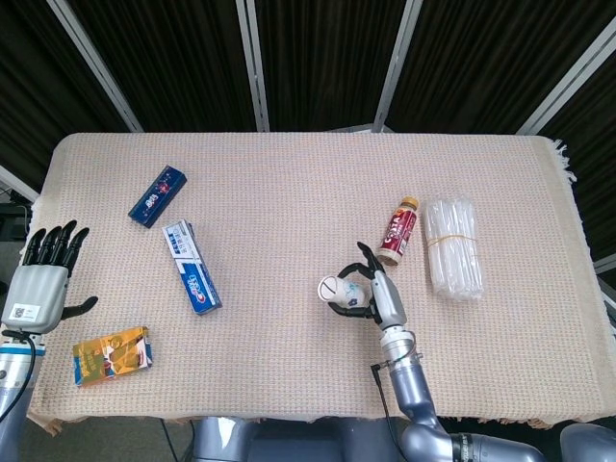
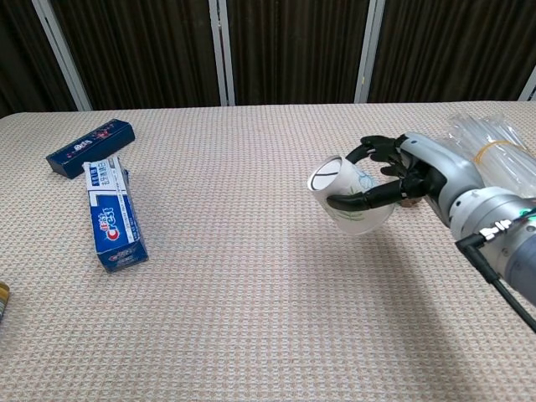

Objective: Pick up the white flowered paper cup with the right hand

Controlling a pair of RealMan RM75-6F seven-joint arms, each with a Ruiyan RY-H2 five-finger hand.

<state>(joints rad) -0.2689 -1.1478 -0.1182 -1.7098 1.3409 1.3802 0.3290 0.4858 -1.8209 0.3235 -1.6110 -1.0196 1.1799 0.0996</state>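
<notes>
Right hand (image 2: 394,174) grips the white flowered paper cup (image 2: 347,194) clear above the table (image 2: 251,276).
The red bottle (image 1: 397,231) is almost wholly hidden behind that hand in the chest view. The cup is tilted, its base up and leftward, its flower print only faintly readable. Left hand (image 1: 40,279) shows only in the head view, at the table's edge, fingers spread, holding nothing.

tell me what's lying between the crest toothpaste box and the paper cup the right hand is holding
Nothing: in the head view only bare woven cloth stretches between the blue-and-white Crest toothpaste box and the white flowered paper cup held by the right robot hand.
</notes>
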